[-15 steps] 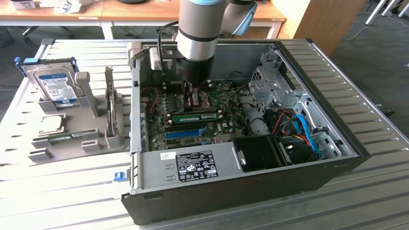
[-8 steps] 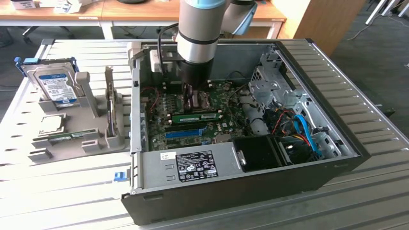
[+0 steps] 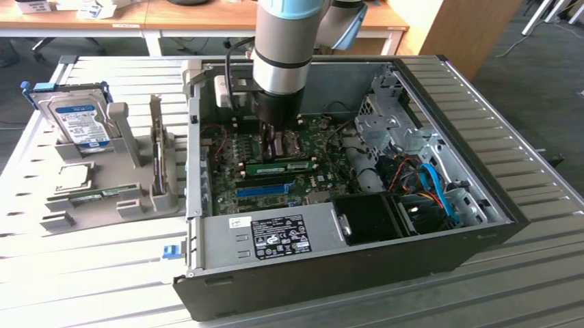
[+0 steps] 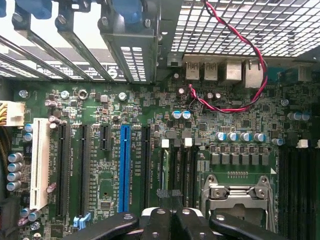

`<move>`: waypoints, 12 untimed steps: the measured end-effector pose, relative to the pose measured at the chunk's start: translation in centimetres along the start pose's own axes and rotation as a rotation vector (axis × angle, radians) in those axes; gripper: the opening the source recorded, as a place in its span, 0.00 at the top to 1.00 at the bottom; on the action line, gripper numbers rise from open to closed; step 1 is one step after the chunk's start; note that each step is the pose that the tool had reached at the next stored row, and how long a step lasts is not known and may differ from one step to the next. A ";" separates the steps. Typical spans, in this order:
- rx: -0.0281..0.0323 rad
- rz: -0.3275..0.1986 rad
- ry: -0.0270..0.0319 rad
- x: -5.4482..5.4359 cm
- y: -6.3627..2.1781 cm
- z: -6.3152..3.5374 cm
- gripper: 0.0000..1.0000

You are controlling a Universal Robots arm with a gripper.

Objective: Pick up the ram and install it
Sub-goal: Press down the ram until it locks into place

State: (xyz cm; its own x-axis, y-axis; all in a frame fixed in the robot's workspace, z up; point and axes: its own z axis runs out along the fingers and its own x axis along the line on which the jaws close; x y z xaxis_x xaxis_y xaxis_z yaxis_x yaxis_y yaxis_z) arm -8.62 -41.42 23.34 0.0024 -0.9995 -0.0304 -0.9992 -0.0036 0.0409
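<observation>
Standing on a slatted metal table (image 3: 82, 273), the open computer case (image 3: 365, 273).

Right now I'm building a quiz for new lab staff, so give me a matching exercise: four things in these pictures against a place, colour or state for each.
Things:
1. hard drive
2. long slot
3. twisted wire pair
4. gripper

Descriptions:
A. blue, between black slots on the motherboard
B. red and black
C. shut, inside the case
D. standing in the grey holder outside the case

Pairs: 1-D, 2-A, 3-B, 4-C
</observation>
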 end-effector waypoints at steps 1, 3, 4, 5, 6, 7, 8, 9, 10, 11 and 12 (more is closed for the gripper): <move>0.0001 0.000 0.0001 0.0 0.00 0.00 0.89; 0.0000 0.000 0.0000 0.0 0.00 0.01 0.89; 0.0002 0.000 -0.0003 0.0 -0.01 0.05 0.89; 0.0003 0.000 -0.0005 0.0 -0.01 0.11 0.89; 0.0002 0.000 -0.0003 0.0 -0.01 0.16 0.89; 0.0000 0.000 0.0000 0.0 -0.01 0.19 0.89; 0.0000 0.000 0.0003 0.0 -0.01 0.23 0.89; 0.0000 0.000 0.0004 0.0 -0.01 0.26 0.89; 0.0000 0.000 0.0005 0.0 -0.01 0.30 0.89; 0.0000 0.000 0.0006 0.0 -0.01 0.32 0.89; 0.0000 0.000 0.0005 0.0 -0.01 0.34 0.89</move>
State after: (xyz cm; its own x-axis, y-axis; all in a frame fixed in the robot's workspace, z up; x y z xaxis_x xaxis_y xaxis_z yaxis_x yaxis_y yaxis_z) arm -8.62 -41.42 23.00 0.0024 -0.9996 -0.0298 -0.9992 -0.0036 0.0408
